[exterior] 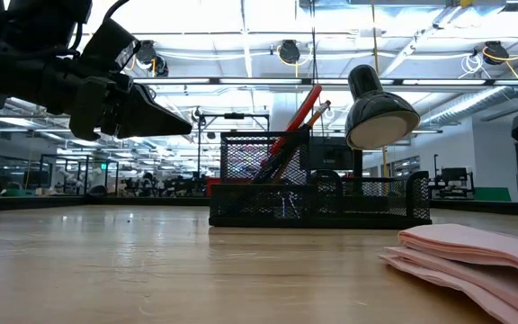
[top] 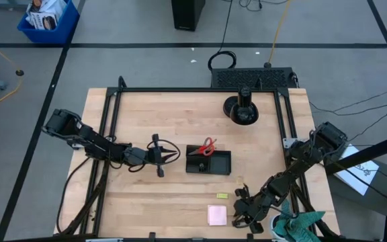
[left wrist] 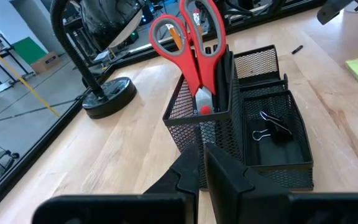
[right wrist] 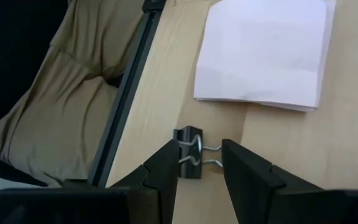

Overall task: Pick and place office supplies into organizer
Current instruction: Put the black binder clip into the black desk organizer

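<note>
The right gripper (right wrist: 201, 163) is seen low at the table's near edge with its fingers spread on either side of a small black binder clip (right wrist: 190, 155), whose body is partly hidden between them, just beside the pink sticky-note pad (right wrist: 263, 50). The left gripper (left wrist: 202, 163) is held pressed together and empty, near the black mesh organizer (left wrist: 272, 137), where red-handled scissors (left wrist: 194, 43) stand upright and another clip (left wrist: 271, 127) lies in a tray.

a wooden table (top: 180, 202) stood on a grey floor (top: 133, 23) marked with dark lines; a blue bin (top: 48, 20) sat nearby, and bright ceiling lights (exterior: 268, 81) ran overhead.
</note>
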Robot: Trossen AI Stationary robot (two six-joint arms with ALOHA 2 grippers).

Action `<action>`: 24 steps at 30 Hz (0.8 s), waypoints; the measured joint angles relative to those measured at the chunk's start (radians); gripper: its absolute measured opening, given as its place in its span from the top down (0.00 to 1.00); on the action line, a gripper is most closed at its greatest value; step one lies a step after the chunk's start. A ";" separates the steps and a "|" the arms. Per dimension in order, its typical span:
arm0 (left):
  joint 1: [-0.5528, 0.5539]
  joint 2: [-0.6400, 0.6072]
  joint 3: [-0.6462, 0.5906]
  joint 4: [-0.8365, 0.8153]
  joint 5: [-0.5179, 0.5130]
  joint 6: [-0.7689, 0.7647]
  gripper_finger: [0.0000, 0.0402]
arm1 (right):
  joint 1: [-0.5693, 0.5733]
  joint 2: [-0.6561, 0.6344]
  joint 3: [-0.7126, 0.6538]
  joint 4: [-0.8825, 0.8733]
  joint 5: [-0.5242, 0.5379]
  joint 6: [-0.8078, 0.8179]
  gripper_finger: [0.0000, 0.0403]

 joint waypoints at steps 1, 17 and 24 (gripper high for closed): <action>0.000 0.000 0.000 0.000 0.000 0.000 0.92 | 0.001 0.000 0.000 0.005 0.000 0.000 0.71; 0.000 0.000 0.000 0.000 0.000 0.000 0.92 | 0.015 0.001 0.000 0.021 0.051 0.006 0.71; 0.000 0.000 0.000 0.000 0.000 0.000 0.92 | 0.026 0.004 0.000 0.023 0.028 0.006 0.71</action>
